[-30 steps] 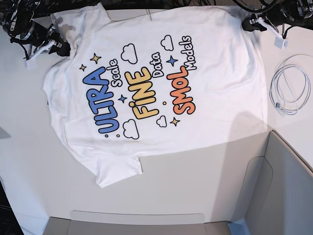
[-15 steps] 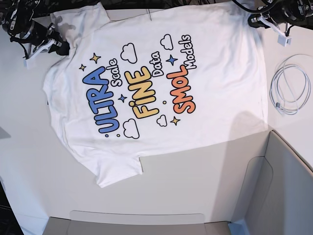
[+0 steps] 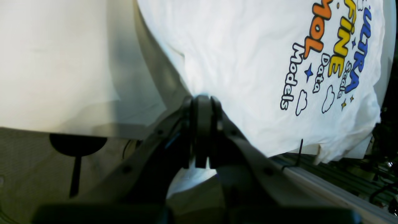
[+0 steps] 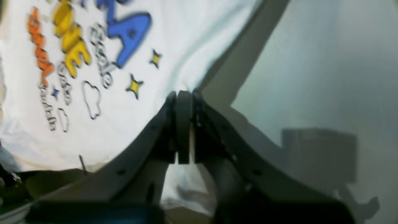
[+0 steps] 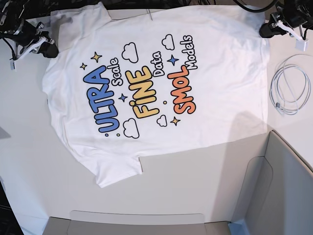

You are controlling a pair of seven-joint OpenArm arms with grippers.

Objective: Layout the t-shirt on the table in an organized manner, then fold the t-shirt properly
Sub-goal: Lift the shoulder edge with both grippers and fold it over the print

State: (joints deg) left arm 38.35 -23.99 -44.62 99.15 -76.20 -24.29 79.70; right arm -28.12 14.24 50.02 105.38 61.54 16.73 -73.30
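White cable (image 5: 289, 84) (coiled) beside t-shirt (image 5: 161, 88); both tools, left (image 3: 202, 102), right (image 4: 183, 96), pinch its edges.

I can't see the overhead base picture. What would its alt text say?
A white t-shirt printed with colourful "ULTRA", "FINE" and "SMOL" lies spread print-up on a white table. Two robot grippers pinch its far corners: the left gripper at the picture's right, the right gripper at its left. A coiled white cable lies beside the shirt.

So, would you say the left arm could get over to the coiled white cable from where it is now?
Probably yes: the left gripper is shut on the t-shirt edge, the cable lies near it on bare table, nothing between. It must release first.
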